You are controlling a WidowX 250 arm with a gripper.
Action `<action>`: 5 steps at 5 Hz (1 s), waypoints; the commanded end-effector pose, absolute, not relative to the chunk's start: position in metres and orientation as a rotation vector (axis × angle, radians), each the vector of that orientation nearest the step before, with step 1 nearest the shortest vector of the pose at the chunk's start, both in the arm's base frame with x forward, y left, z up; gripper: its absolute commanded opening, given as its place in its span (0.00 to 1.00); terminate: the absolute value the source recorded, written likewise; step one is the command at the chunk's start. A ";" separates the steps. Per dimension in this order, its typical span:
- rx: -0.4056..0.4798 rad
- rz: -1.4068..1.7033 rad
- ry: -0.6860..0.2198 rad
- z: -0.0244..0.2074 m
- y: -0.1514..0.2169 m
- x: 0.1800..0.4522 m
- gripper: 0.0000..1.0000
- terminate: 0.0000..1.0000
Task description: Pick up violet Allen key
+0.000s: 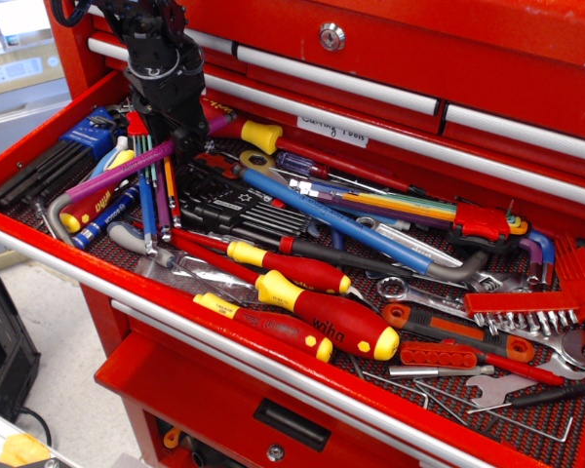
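"wiha" stands on the big red screwdriver handle (333,325); the drawer-front label (331,128) looks illegible.
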State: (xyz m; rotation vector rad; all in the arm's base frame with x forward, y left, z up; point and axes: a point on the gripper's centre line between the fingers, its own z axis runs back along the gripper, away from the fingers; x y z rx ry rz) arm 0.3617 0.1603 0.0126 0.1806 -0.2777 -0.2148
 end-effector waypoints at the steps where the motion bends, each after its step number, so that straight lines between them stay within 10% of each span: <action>1: 0.255 -0.224 -0.313 0.043 0.151 0.362 0.00 0.00; 5: 0.273 -0.767 -0.139 0.151 0.155 0.346 0.00 0.00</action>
